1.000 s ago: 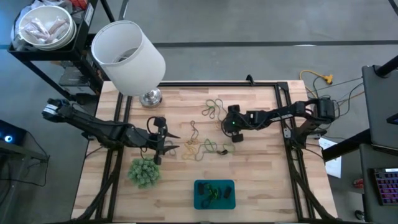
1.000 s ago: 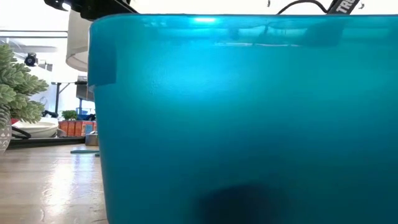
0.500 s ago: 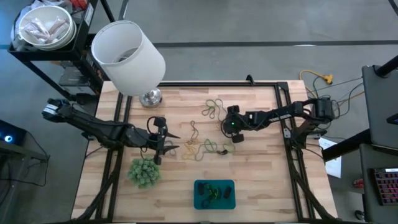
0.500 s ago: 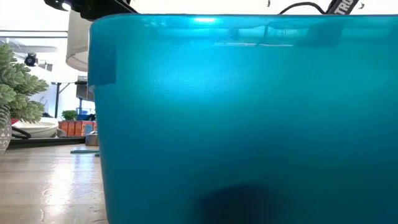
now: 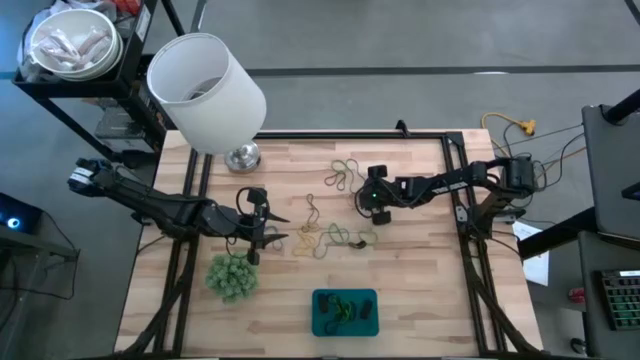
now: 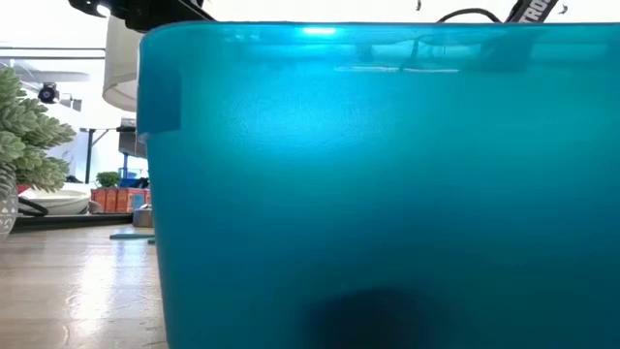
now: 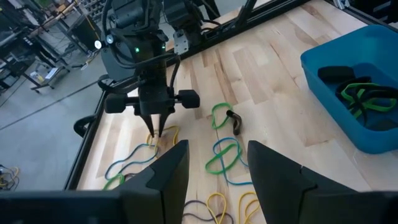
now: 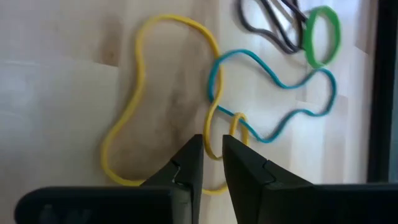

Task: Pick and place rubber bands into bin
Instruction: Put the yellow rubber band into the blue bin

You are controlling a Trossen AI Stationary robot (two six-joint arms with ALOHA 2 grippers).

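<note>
Your right gripper (image 8: pixel 212 163) is closing around a yellow rubber band (image 8: pixel 134 93) mid-tabletop, jaws nearly together; the left gripper (image 7: pixel 214 171) waits spread. The crossing teal rubber band (image 8: pixel 280 121) may drag along. The bin (image 5: pixel 344 311) sits at the near edge.

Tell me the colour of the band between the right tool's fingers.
Yellow rubber band, clearest in the right wrist view.

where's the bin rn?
In the high view, the teal bin sits at the table's near edge, roughly centred, below the loose rubber bands and to the right of the fuzzy green ball. Some bands already lie inside it.
</note>
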